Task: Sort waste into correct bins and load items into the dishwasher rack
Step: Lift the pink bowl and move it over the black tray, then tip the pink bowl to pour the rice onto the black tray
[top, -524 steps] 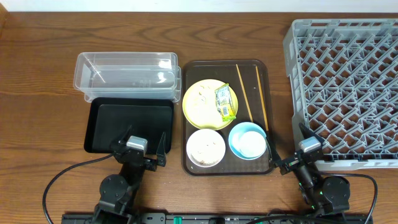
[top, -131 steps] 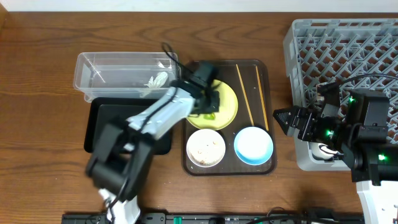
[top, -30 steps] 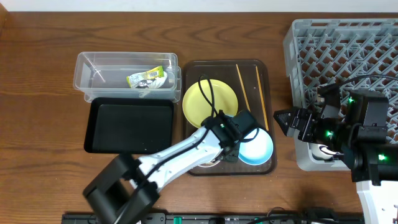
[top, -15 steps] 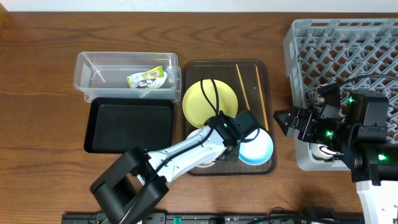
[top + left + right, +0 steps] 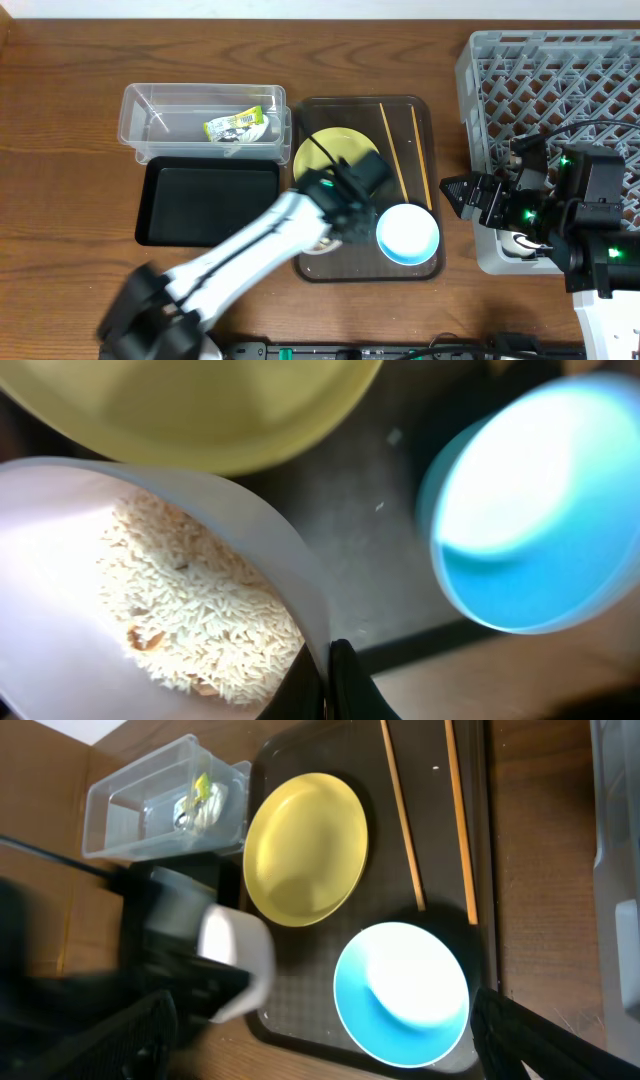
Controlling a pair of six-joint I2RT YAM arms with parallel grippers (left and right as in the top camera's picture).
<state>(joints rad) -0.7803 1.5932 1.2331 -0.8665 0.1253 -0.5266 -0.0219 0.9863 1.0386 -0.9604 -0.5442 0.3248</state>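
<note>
A: Two grippers show. What does the left gripper [image 5: 328, 675] hold?
B: It is pinched tight on the rim of the white bowl [image 5: 60, 560], which has rice [image 5: 200, 610] in it. That bowl is at the front left of the brown tray [image 5: 352, 108], just beside the blue bowl [image 5: 520, 530] and the yellow plate [image 5: 200, 410].
A: And the right gripper [image 5: 452, 193]?
B: It is spread wide with nothing in it, hanging between the tray and the grey rack [image 5: 560, 90].
A: Where is the rest?
B: Both chopsticks [image 5: 403, 830] lie on the tray's right side, beside the plate. The wrapper [image 5: 237, 126] lies inside the clear tub [image 5: 160, 110], left of the tray.
</note>
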